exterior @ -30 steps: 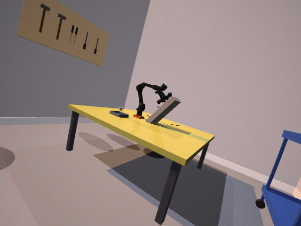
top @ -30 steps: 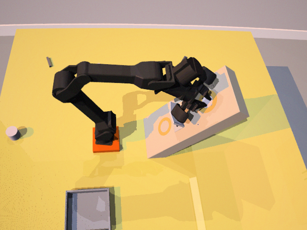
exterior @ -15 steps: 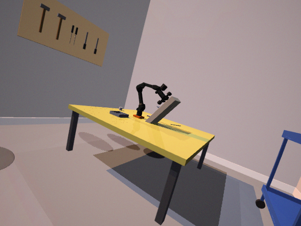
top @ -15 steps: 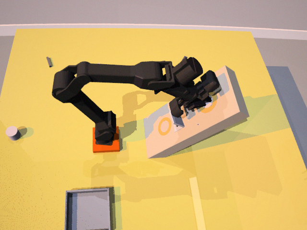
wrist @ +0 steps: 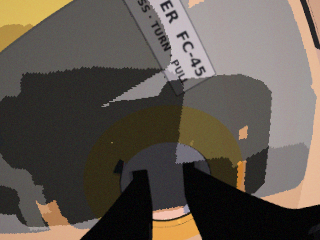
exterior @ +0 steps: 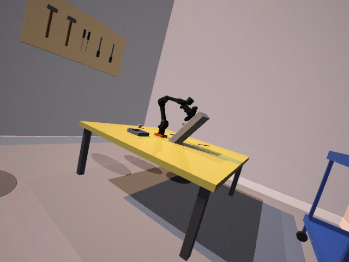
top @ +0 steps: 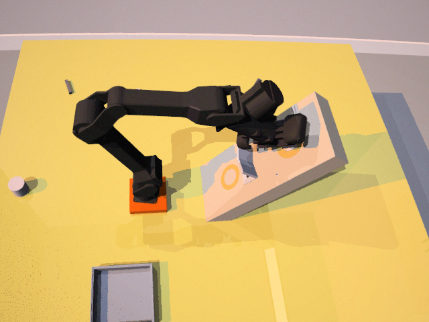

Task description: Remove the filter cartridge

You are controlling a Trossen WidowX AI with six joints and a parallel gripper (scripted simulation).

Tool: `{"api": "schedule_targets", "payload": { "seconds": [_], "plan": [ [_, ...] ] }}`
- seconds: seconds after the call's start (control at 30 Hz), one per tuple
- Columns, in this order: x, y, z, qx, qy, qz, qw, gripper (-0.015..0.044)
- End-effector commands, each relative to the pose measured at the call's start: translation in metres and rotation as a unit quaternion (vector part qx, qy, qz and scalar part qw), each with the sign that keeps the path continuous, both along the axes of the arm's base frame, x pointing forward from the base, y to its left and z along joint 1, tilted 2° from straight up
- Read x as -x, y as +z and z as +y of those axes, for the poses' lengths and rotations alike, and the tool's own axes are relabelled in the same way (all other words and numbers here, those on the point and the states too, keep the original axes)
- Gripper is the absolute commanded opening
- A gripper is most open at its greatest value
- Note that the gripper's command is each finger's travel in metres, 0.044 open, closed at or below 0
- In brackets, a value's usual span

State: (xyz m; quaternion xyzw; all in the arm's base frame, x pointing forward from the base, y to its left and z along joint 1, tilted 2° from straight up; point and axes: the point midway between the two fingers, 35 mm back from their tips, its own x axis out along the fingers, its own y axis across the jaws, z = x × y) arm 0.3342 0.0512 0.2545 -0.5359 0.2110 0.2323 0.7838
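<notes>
Filter cartridge (wrist: 163, 174) sat in the sloping service panel (top: 304, 180), its round face and axis square to the panel surface. The gripper (wrist: 164, 190) was clamped on it. The tray (top: 123, 294) on the table held nothing visible.

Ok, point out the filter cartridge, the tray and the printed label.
filter cartridge (wrist: 166, 175): wrist view, grey round face between the end effector fingers.
tray (top: 129, 294): top view, bare grey floor.
label (wrist: 175, 27): wrist view, middle of the printed strip.
</notes>
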Motion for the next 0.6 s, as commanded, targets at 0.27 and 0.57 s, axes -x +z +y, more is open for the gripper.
{"api": "schedule_targets", "payload": {
  "seconds": [0.27,0.57],
  "plan": [
    [-0.0063,-0.0027,0.0007,-0.169,-0.122,0.028,0.978,0.0],
    [-0.0058,-0.0023,0.0006,-0.287,-0.207,0.048,0.934,0.0]
  ]
}}
